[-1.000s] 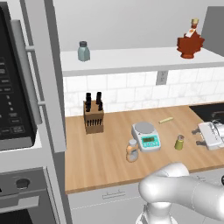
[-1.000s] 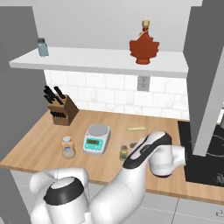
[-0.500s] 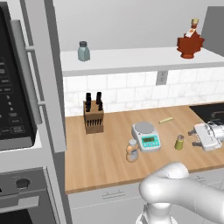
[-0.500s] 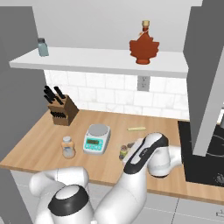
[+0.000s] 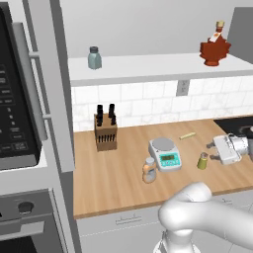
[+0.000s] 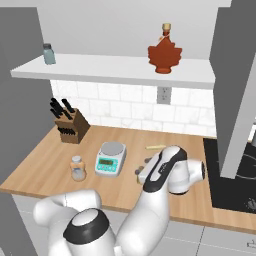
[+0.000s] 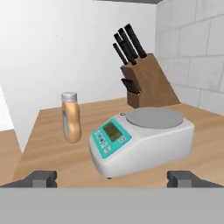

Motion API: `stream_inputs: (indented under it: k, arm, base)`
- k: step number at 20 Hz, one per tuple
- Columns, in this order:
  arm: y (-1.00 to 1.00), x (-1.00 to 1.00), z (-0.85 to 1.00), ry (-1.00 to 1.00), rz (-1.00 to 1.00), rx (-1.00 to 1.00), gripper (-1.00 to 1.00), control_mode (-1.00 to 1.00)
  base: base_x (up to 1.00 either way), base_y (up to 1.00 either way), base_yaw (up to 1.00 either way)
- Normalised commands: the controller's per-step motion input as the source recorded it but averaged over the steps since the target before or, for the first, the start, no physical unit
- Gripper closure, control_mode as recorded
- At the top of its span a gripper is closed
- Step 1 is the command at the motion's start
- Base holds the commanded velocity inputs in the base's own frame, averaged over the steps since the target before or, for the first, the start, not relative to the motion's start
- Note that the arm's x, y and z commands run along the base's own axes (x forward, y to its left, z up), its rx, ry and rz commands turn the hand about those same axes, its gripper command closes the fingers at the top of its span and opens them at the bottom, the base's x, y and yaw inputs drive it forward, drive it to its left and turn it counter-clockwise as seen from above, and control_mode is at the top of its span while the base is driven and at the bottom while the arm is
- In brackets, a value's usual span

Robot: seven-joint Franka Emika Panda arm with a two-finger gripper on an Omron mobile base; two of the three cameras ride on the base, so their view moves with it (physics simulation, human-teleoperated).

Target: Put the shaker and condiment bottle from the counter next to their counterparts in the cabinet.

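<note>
Both task items were not yet moved: I saw the shaker (image 5: 202, 161) standing on the wooden tabletop (image 5: 123, 173) just beside my gripper (image 5: 216, 147), whose jaws were spread wide and empty, and the condiment bottle (image 7: 71, 117) upright near the kitchen scale (image 7: 142, 140). Up on the cabinet (image 6: 115, 70) shelf, the grey-green shaker (image 5: 94, 57) and maple-leaf bottle (image 6: 164, 51) waited. White tile backed the tabletop.

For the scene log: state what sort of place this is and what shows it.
A kitchen, rendered: a wooden counter with a tile backsplash, a knife block, a kitchen scale, and an oven unit at left.
</note>
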Motion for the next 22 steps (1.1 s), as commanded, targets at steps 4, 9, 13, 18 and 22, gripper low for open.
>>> stream_inputs:
  k: [4, 9, 13, 18, 22]
  arm:
    - [0.00, 0.04, -0.01, 0.02, 0.00, 0.00, -1.00, -1.00]
    - [0.00, 0.00, -0.06, 0.00, 0.00, 0.00, -1.00, -1.00]
    - [0.01, -0.09, -0.13, 0.00, 0.00, 0.00, -1.00, -1.00]
    - [0.07, -0.05, -0.10, 0.00, 0.00, 0.00, -1.00, -1.00]
    - [0.10, 0.00, -0.04, 0.00, 0.00, 0.00, -1.00, -1.00]
  base:
    - [0.00, 0.00, 0.00]
    - [0.00, 0.00, 0.00]
    - [0.00, 0.00, 0.00]
    - [0.00, 0.00, 0.00]
    - [0.00, 0.00, 0.00]
